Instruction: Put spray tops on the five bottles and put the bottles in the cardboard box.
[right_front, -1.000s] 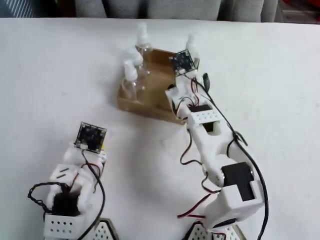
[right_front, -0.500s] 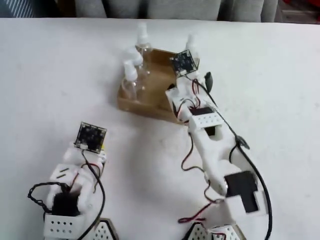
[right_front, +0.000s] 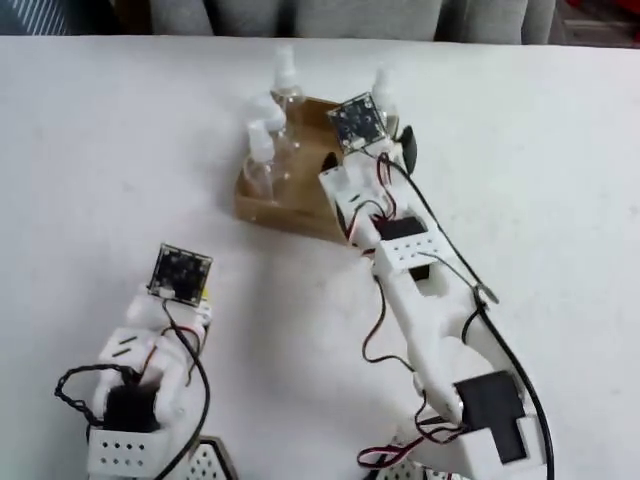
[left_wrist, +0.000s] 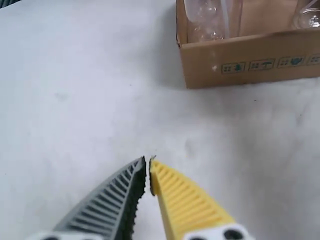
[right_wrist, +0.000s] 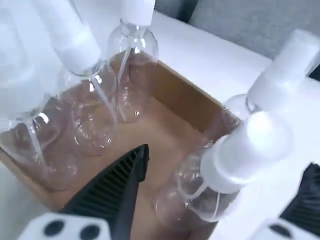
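Note:
The cardboard box (right_front: 290, 205) stands at the table's middle back, and its wall (left_wrist: 250, 57) also faces the left wrist view. Three clear bottles with white spray tops (right_front: 263, 155) (right_front: 268, 112) (right_front: 287, 78) stand along its left side. My right gripper (right_wrist: 227, 160) hangs over the box's right end, open. Between its black fingers (right_wrist: 122, 182) stands another topped bottle (right_wrist: 220, 175), untouched by either finger. One more topped bottle (right_wrist: 282, 75) (right_front: 383, 92) stands at the far right corner. My left gripper (left_wrist: 148, 161) is shut and holds nothing, low over bare table near the front left.
The right arm (right_front: 430, 300) stretches diagonally from the front edge to the box. The left arm (right_front: 150, 350) sits folded at the front left. White table (right_front: 120, 150) spreads around the box. Grey chairs stand behind the far edge.
The right arm has drawn its elbow back a little and its wrist has shifted slightly left over the box. The left arm has stayed still.

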